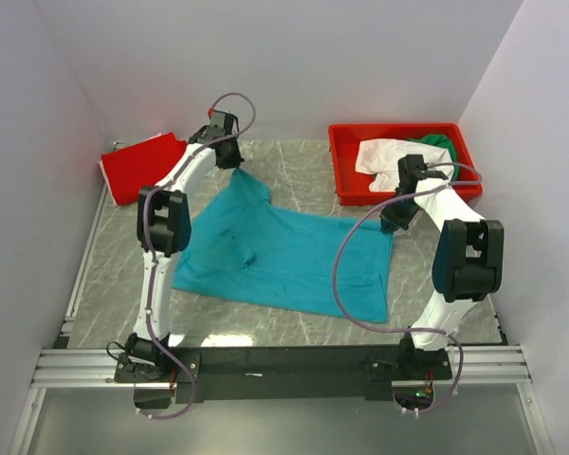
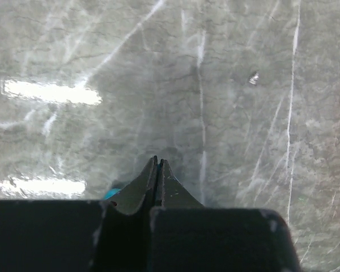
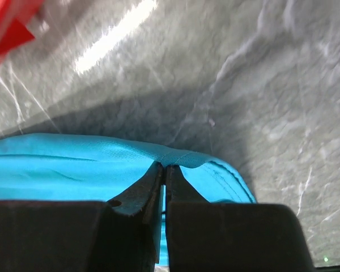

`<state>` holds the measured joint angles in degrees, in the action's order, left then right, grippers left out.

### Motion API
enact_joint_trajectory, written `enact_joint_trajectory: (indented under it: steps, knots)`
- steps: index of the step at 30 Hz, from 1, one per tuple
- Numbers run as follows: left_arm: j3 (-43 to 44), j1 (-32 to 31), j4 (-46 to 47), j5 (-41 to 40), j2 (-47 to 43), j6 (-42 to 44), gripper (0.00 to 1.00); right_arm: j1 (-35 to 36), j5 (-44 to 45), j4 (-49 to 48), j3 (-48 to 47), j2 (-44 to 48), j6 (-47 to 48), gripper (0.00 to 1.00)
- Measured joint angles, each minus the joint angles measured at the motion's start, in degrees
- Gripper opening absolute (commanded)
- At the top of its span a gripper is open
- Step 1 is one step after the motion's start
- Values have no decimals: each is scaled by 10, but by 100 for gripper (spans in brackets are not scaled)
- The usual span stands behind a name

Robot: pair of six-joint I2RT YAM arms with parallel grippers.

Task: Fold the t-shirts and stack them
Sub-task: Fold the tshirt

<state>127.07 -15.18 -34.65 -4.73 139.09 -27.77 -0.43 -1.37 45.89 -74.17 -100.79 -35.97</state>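
Folding is barely begun: the soft teal t-shirt lies spread out, its right hem pinched by the right gripper, its far corner by the left gripper. Only from above are the red t-shirt and, in a rigid red plastic bin, the white t-shirt and green t-shirt seen.

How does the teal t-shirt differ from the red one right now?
The teal t-shirt lies spread open centrally; the red t-shirt sits folded at the far left corner. The left gripper and right gripper each pinch the teal t-shirt's edge; nothing touches the red t-shirt. Both are plain, single-colour, outside the bin.
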Motion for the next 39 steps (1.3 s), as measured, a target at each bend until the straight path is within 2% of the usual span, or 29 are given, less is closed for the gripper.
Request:
enact_joint_trajectory:
  steps: [7, 17, 28, 39]
  knots:
    - [-91, 24, 42, 33, -52, 2, 0, -10, 0, 13, -13, -3, 22, 0]
    - [-300, 20, 76, 30, -246, 40, 0, -8, -8, 16, 71, 62, 33, 0]
    - [-472, 20, 71, 24, -387, 47, 0, -1, -9, 28, 117, 120, 36, 0]
    - [-574, 2, 37, 14, -502, 46, 0, 22, -3, 44, 149, 139, 37, 0]
